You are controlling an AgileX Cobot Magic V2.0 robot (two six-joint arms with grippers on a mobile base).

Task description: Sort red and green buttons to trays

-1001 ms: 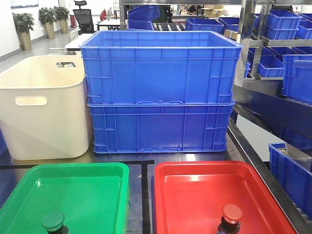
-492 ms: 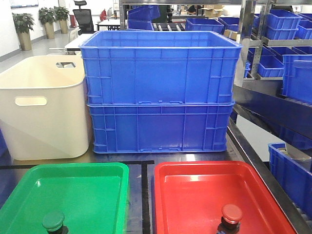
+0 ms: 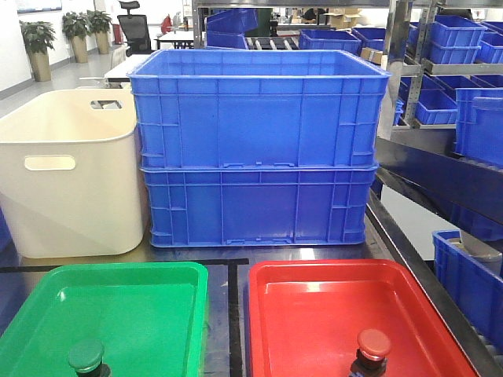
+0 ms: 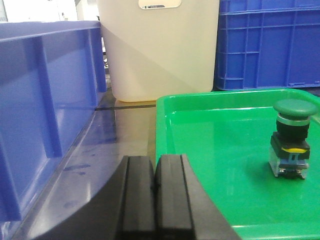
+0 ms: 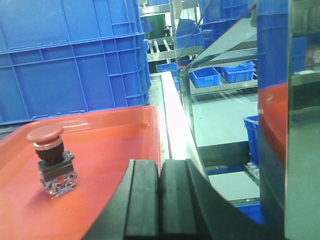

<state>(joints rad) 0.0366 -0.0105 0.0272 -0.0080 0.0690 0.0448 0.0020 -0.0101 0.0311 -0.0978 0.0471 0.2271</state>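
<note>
The green button (image 3: 86, 357) stands upright in the green tray (image 3: 47, 314); it also shows in the left wrist view (image 4: 293, 137) inside the green tray (image 4: 200, 100). The red button (image 3: 373, 346) stands upright in the red tray (image 3: 314, 275); it also shows in the right wrist view (image 5: 49, 159) on the red tray (image 5: 120, 120). My left gripper (image 4: 155, 172) is shut and empty, at the green tray's left rim, left of the green button. My right gripper (image 5: 159, 175) is shut and empty, at the red tray's right rim, right of the red button.
Two stacked blue crates (image 3: 259, 149) stand behind the trays, with a cream tub (image 3: 71, 181) to their left. Another blue crate wall (image 4: 35, 110) is close on the left. Shelving with blue bins (image 3: 456, 78) and a metal table edge (image 5: 175, 120) are on the right.
</note>
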